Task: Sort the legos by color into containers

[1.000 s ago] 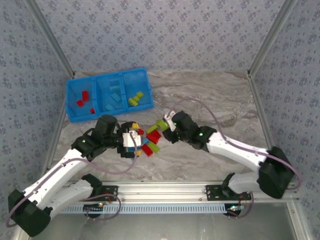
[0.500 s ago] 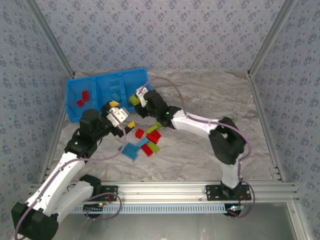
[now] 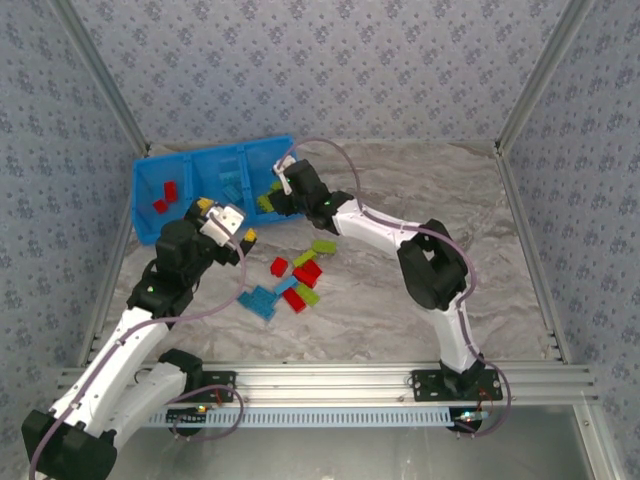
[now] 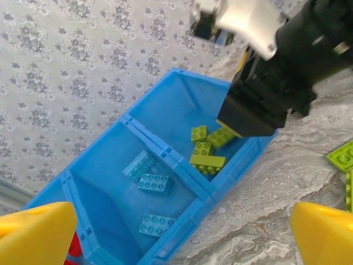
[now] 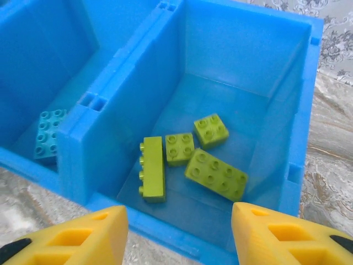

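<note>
Since the frame a second before, the right arm had swung from the loose pile at mid-table up to the tray, and the left arm had lifted off that pile toward the tray's near edge, uncovering a flat light blue piece (image 3: pixel 258 300).

From the top view, I saw the right gripper (image 3: pixel 280 190) hanging over the right-hand compartment of the blue tray (image 3: pixel 142 200) in the upper left of the frame. Through its wrist camera, the right gripper (image 5: pixel 179 232) had its yellow fingers (image 5: pixel 71 237) parted at the bottom edge with nothing between them. Below it, four lime bricks (image 5: pixel 216 174) lay on the compartment floor, two of them touching. One light blue brick (image 5: pixel 48 132) sat beyond the divider at the left.

The left gripper (image 3: pixel 228 222) sat just below the tray's near wall. In its own view, the left gripper (image 4: pixel 179 237) was spread wide and empty, its tips at the two bottom corners. The middle compartment held light blue bricks (image 4: pixel 151 182), and the right one held lime bricks (image 4: pixel 207 154) under the right arm's black wrist.

Red bricks (image 3: pixel 165 192) lay in the left compartment. Other legos remained loose on the marble table (image 3: pixel 450 190) at mid-frame: red ones (image 3: pixel 307 272) and lime ones (image 3: pixel 323 246) beside the blue piece.
</note>
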